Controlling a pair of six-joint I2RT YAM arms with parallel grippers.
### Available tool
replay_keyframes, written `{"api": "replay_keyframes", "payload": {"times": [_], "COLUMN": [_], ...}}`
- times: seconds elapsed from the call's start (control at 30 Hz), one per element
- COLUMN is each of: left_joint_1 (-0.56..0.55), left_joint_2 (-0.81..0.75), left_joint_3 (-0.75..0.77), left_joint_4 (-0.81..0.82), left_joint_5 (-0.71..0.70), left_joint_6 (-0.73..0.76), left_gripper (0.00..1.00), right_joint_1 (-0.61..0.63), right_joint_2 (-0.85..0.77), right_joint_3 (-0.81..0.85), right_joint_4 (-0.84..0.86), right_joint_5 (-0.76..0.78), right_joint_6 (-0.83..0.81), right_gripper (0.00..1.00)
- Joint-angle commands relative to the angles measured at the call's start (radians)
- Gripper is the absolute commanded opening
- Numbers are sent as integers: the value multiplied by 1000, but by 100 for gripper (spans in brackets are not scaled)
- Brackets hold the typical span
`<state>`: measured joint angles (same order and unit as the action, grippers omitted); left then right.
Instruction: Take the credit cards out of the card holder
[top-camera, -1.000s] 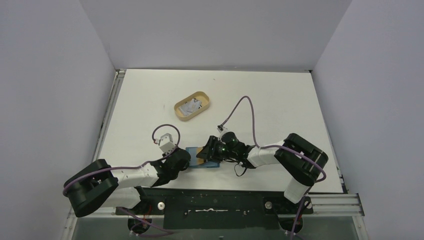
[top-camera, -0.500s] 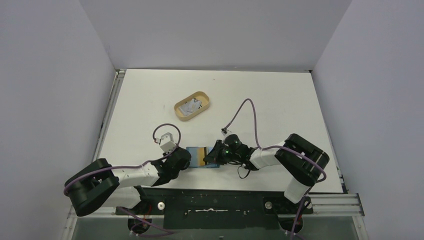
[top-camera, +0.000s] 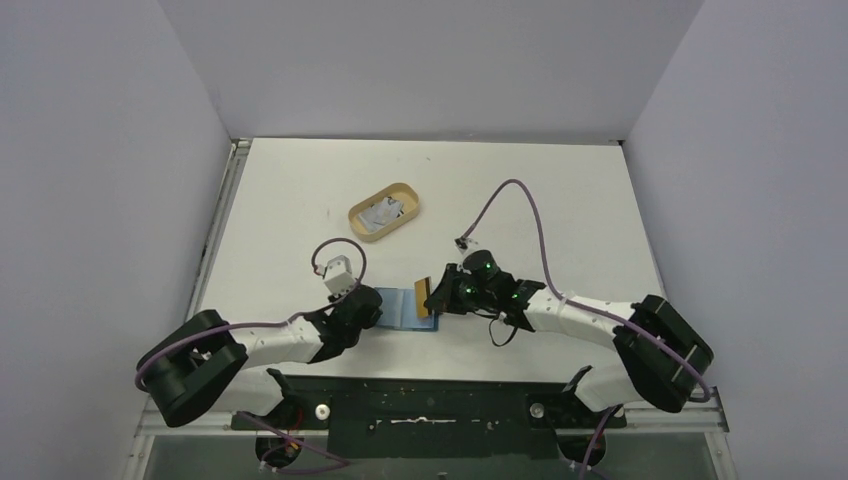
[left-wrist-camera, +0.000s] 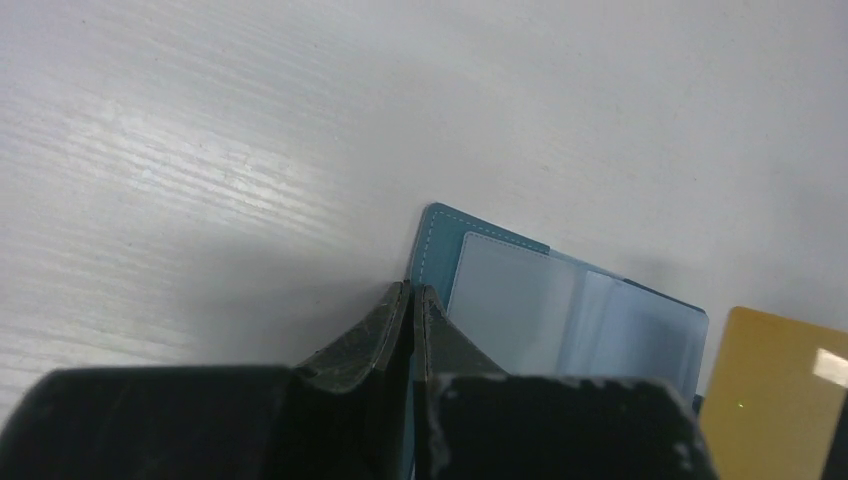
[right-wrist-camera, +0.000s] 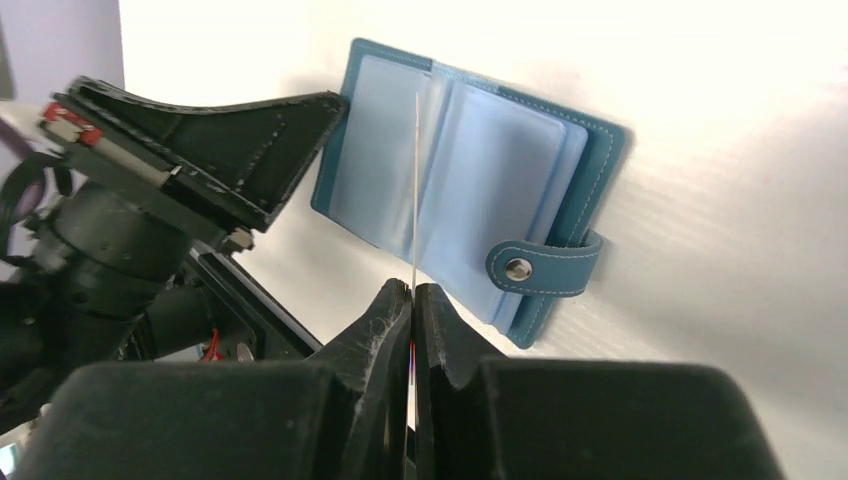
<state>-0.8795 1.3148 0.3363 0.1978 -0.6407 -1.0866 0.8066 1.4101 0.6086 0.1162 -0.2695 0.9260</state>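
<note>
The open wallet (top-camera: 398, 306) lies on the bench (top-camera: 560, 200) between both arms. The left claw (left-wrist-camera: 410, 292) is pinched shut, apparently on the wallet's edge. The right claw (right-wrist-camera: 412, 291) grips a yellow card (top-camera: 422, 296) at the wallet's right end.

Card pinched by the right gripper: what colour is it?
The card is mustard yellow, clearest in the left wrist view; the right wrist sees only its edge.

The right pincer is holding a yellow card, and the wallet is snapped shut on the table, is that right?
Not quite: the wallet lies open, its snap tab undone, as the right wrist view shows. The right pincer does hold the yellow card.
</note>
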Motion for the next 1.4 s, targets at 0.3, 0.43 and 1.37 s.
{"api": "replay_keyframes", "payload": {"times": [0.3,0.43,1.37], "left_joint_1": [117,186,402], "left_joint_2": [23,77,422], "left_joint_3": [53,103,343], "left_joint_4": [254,304,432], "left_joint_5": [-18,29,284], "left_joint_6": [122,137,154], "left_gripper": [0,0,0], "right_joint_1": [-160,-213,-313], "right_joint_2": [90,249,1000], "right_joint_3": [399,609,1507], "right_joint_4": [-199,-270,-531], "right_joint_5": [-58,-110,-303], "right_joint_6": [-231,-288,-391], "right_gripper": [0,0,0]}}
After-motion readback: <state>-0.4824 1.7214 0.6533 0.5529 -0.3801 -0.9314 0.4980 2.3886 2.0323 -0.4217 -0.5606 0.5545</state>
